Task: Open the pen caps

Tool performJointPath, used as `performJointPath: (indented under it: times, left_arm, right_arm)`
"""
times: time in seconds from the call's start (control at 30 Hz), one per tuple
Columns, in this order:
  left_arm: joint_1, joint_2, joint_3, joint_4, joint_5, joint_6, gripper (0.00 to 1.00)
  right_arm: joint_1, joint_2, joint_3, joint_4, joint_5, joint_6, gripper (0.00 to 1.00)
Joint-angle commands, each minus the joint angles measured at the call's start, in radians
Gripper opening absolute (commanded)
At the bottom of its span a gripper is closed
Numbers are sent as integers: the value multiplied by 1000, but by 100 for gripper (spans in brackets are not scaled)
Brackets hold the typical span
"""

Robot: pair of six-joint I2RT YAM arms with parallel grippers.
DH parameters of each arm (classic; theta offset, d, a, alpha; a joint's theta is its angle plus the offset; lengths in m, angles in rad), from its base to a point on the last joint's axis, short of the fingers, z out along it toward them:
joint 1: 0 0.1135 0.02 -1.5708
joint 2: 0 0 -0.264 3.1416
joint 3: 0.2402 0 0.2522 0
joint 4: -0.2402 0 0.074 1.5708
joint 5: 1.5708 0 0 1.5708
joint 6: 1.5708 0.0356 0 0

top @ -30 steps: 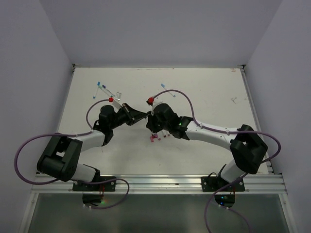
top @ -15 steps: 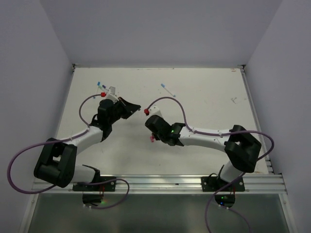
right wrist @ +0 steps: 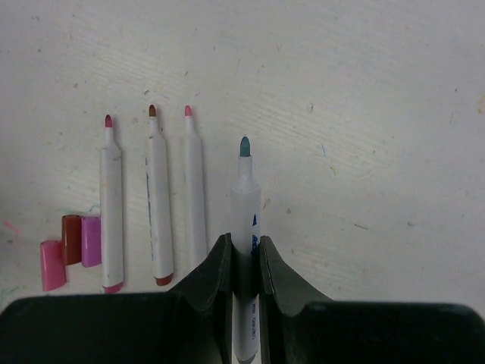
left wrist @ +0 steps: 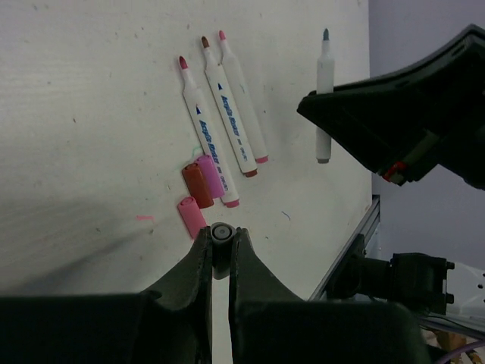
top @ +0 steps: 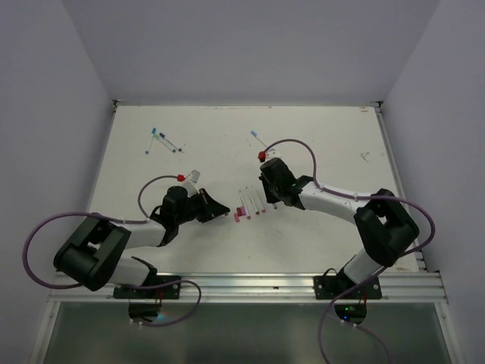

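**penfan:** ok, where's everything? The right claw (right wrist: pixel 244 244) is pinched narrow on the teal-tipped pen (right wrist: pixel 245 201). Its tip is bare and points away from the claw, and the barrel runs parallel to the three bare pens (right wrist: pixel 155 205) just beside it on the table (top: pixel 326 144).

**gripguy:** yep, and the left claw (left wrist: pixel 220 238) is clamped on a small round cap (left wrist: pixel 220 231), seen end-on. The loose caps (left wrist: pixel 198 185) lie just ahead of its tips, so I'd guess that arm's nearer the pile. The left wrist cam shows the held cap and the right wrist cam doesn't. Overhead it's all too tiny. Cap colour? Can't tell.
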Motion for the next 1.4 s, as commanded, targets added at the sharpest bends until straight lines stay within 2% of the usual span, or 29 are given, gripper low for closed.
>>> performJointPath:
  times: [0.0,0.17,0.43,0.53,0.63,0.77,0.97,1.07,1.2,1.37]
  left_arm:
    - [-49,27,-29,126,3,8,0]
    - [-77,71,-70,189,-1,-12,0]
    - [-80,146,-73,239,16,-26,1]
    - [-80,181,-69,264,19,-38,11]
    - [-80,195,-61,259,14,-36,16]
    - [-82,186,-65,247,-1,-35,22]
    - [-80,169,-62,219,-20,-29,39]
    - [-82,159,-65,216,-26,-30,42]
    - [-82,116,-84,203,-46,-32,45]
    - [-80,10,-85,112,-93,-6,49]
  right_arm:
    - [-36,46,30,59,-72,-25,0]
    - [-53,103,30,91,-103,-19,2]
    - [-53,143,41,107,-132,-15,16]
    - [-53,146,46,107,-138,-13,20]
    - [-53,145,49,105,-138,-13,24]
    - [-53,137,47,104,-146,-15,25]
    - [-53,137,44,105,-152,-12,27]
    - [-53,134,40,104,-150,-13,28]
    - [-53,122,50,98,-144,-25,36]
    - [-56,126,115,58,-110,-53,40]
